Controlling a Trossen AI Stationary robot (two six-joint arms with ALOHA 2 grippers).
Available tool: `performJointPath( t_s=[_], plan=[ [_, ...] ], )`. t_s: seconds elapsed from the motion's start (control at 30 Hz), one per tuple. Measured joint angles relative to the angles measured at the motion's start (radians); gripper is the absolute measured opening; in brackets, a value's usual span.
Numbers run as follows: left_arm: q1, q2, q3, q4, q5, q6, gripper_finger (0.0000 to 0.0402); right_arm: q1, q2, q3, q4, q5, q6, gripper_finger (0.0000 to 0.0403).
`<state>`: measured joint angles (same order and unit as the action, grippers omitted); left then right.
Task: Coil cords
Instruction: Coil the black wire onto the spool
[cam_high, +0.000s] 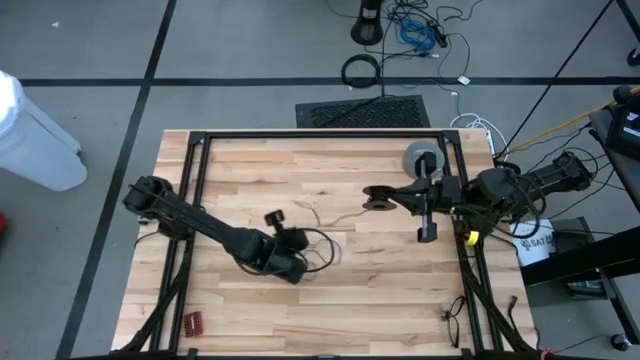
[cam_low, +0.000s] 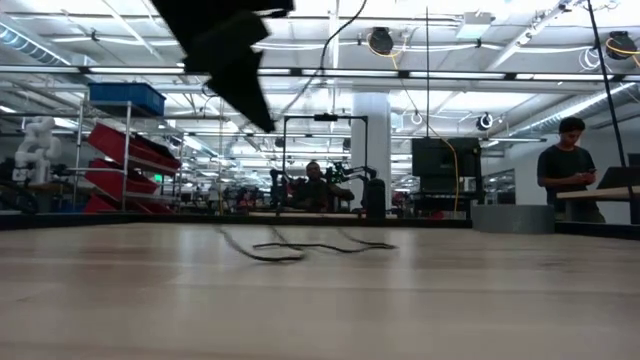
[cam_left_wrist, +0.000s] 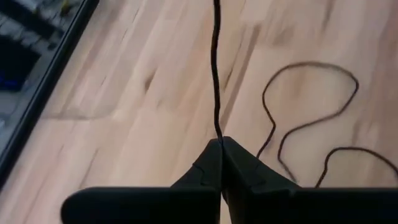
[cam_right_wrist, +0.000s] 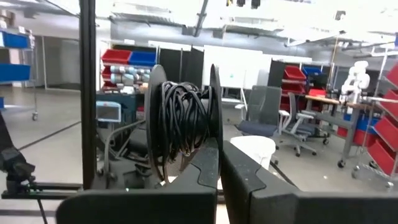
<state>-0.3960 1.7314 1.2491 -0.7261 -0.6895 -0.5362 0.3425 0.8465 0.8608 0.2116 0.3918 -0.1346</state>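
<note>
The cord is a very thin black wire. Part of it lies in loose loops (cam_high: 320, 246) (cam_left_wrist: 311, 118) on the wooden table, also in the low view (cam_low: 300, 247). One strand (cam_left_wrist: 216, 68) runs on from my left gripper (cam_left_wrist: 221, 142) (cam_high: 273, 218), which is shut on it above the table's middle. A black spool (cam_right_wrist: 183, 121) (cam_high: 380, 197) wound with cord hangs right of centre, held by my right gripper (cam_right_wrist: 219, 158) (cam_high: 405, 195). My left gripper pinches one strand of the cord (cam_left_wrist: 217, 134) between its two fingertips. The fingers slant down toward the table's right side and lie along the strand. The strand leaves the tips straight, while the loops beside it lie slack on the table. My right gripper holds the spool by the edge of one disc (cam_right_wrist: 215, 134), which stands between the two fingertips. The fingers come about level from the table's right side. The spool is lifted clear of the table, its discs upright.
A grey tape roll (cam_high: 425, 158) lies at the far right of the table, behind the spool. A black frame rail (cam_high: 320, 134) runs round the tabletop. A small red thing (cam_high: 192, 322) sits near the front left; a thin dark thing (cam_high: 455, 318) lies front right.
</note>
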Motion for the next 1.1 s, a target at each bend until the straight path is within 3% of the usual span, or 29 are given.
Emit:
performJointPath(
  t_s=[0.17, 0.5, 0.87, 1.1],
  plan=[
    [-0.025, -0.015, 0.000, -0.134, 0.004, -0.060, 0.0004, 0.025, -0.037, 0.000, 0.002, 0.002, -0.033, 0.0000],
    [-0.077, -0.015, 0.000, -0.259, 0.130, -0.121, 0.0003, 0.056, -0.089, 0.000, -0.002, 0.032, -0.080, 0.0000],
    [-0.174, -0.015, 0.000, -0.505, 0.195, -0.348, 0.0003, 0.065, -0.109, 0.000, -0.003, 0.061, -0.111, 0.0000],
    [-0.236, -0.015, 0.000, -0.556, 0.270, -0.428, 0.0015, 0.065, -0.118, 0.000, -0.003, 0.061, -0.118, 0.0000]
  ],
)
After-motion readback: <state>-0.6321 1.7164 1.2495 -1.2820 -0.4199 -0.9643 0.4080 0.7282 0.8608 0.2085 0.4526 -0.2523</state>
